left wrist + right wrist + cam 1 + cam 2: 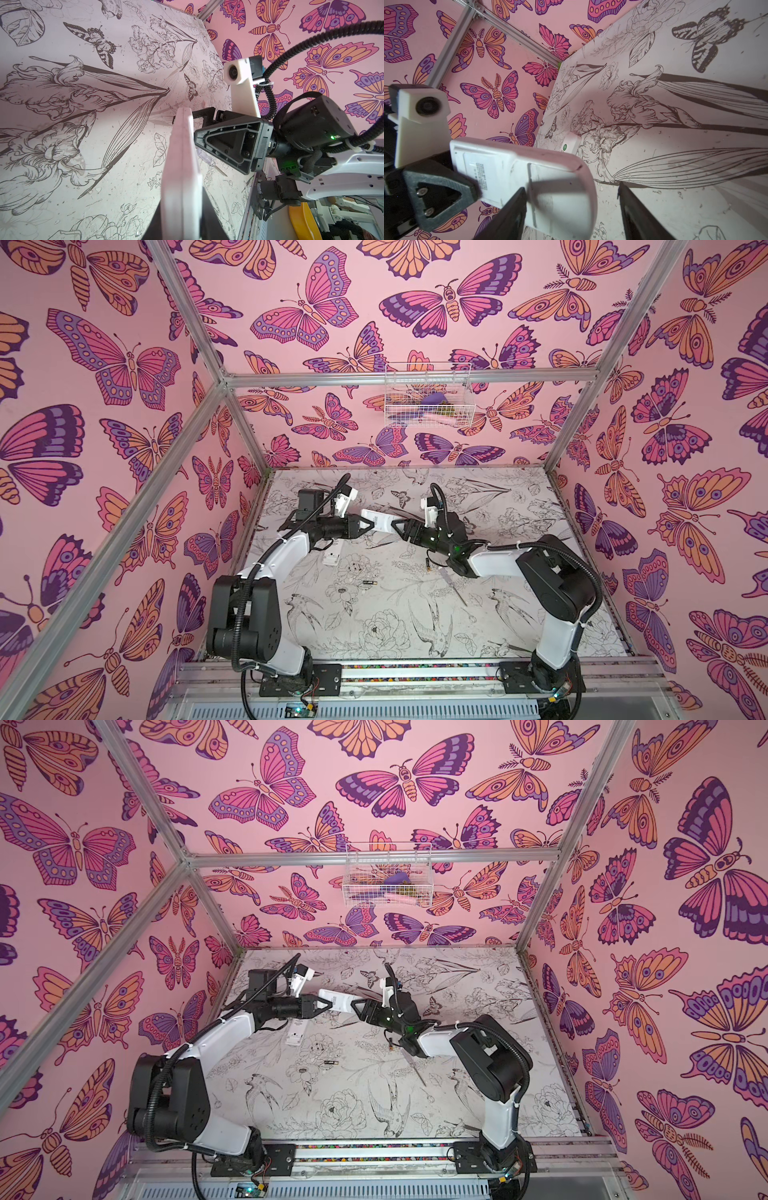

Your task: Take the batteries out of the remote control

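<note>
The white remote control (379,519) hangs above the table between both arms. My left gripper (368,524) is shut on its one end; edge-on in the left wrist view, the remote (182,166) fills those jaws. My right gripper (572,209) stands open around the other end. The remote's back (529,176) faces that camera, with the label and the closed cover showing, and a gap remains between it and one finger. Two batteries lie loose on the table, one (369,583) near the middle and one (427,565) under the right arm.
A second white remote (332,556) lies on the table below the left gripper; its green button shows in the right wrist view (570,143). A clear-handled screwdriver (453,585) lies by the right arm. A wire basket (428,396) hangs on the back wall.
</note>
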`<state>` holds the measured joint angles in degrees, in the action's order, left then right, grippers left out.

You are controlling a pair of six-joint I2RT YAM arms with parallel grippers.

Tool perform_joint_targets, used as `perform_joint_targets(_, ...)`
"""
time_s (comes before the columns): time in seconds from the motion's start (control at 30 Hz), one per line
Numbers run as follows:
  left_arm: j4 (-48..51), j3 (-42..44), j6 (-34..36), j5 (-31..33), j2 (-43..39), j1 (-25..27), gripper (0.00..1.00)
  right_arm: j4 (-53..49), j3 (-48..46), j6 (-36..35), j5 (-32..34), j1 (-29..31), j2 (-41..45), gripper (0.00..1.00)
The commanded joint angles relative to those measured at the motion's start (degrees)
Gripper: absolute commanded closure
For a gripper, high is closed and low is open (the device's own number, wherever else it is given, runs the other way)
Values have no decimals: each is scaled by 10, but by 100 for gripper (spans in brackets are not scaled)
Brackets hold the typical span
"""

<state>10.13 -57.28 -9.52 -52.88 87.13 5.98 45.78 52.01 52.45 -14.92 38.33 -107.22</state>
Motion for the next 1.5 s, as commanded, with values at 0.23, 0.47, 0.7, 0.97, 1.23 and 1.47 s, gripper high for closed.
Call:
perform_joint_targets(0.23, -26, 8, -1, -26, -2, 4, 100, 29, 3, 0, 11, -4, -18, 52)
perform_joint_targets(0.47, -23, 8, 3, -16, 2, 1, 100, 16, -6, -17, 10, -10, 0, 62)
perform_joint_targets(0.7, -20, 6, 7, -6, 5, 1, 100, 23, -15, -7, 5, -13, 6, 69)
perform_joint_targets(0.97, -15, 5, 5, 36, 17, 4, 100, 43, -27, 7, -7, -7, 12, 81)
perform_joint_targets(1.23, -17, 3, 3, 27, 26, 13, 100, 55, -25, 14, -24, -3, 11, 82)
perform_joint_targets(1.47, -10, -3, 14, 34, 37, 20, 100, 72, -21, 20, -32, -1, 11, 81)
